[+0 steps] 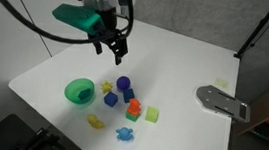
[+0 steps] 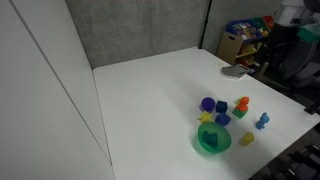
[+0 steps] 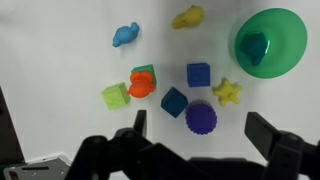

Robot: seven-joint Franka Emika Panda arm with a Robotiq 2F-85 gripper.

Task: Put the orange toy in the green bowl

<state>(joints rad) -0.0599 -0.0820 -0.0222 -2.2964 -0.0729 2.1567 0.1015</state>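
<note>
The orange toy (image 3: 141,87) lies on top of a teal block (image 3: 146,71), with a light-green cube (image 3: 116,96) beside it. It shows in both exterior views (image 1: 133,107) (image 2: 241,103). The green bowl (image 3: 292,28) stands upright at the edge of the toy cluster (image 1: 69,88) (image 2: 203,146), with a teal piece (image 3: 255,47) inside. My gripper (image 3: 200,135) is open and empty, hovering well above the table (image 1: 113,47). In the wrist view its fingers frame the purple ball (image 3: 201,118).
Two blue cubes (image 3: 198,74) (image 3: 174,101), a yellow star (image 3: 228,92), a yellow piece (image 3: 187,17) and a blue piece (image 3: 126,35) lie around. A grey metal object (image 1: 222,101) lies near the table's edge. A shelf with clutter (image 2: 245,35) stands beyond the table.
</note>
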